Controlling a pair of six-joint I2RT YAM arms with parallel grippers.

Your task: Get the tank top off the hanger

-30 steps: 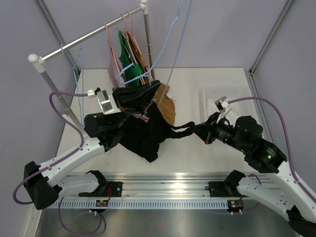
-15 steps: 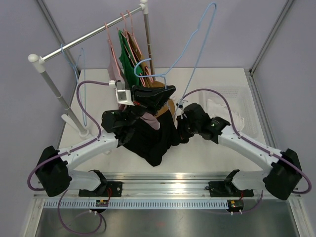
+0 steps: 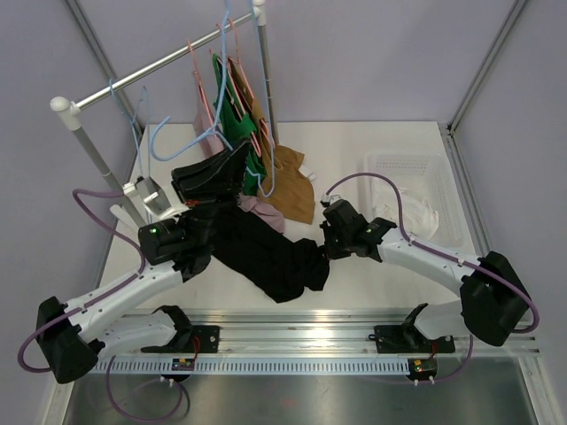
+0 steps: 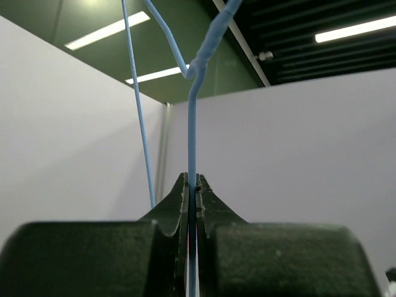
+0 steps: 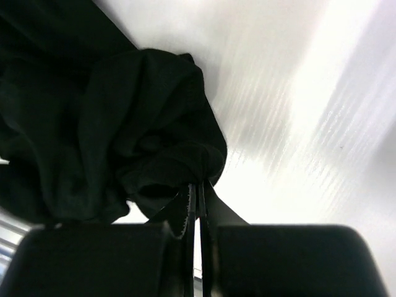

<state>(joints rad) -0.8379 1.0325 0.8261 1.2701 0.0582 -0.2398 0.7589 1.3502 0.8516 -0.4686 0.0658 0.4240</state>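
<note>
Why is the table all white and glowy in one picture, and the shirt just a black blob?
Right wrist view: light glares off the table, washing it out, so the black tank top shows barely any folds. Left wrist view: the blue hanger is crisp, the near fingers just dark shapes.

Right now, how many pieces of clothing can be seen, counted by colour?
black tank top: 1
green garment: 1
brown garment: 1
pink garment: 1
white cloth: 1
Total: 5
</note>
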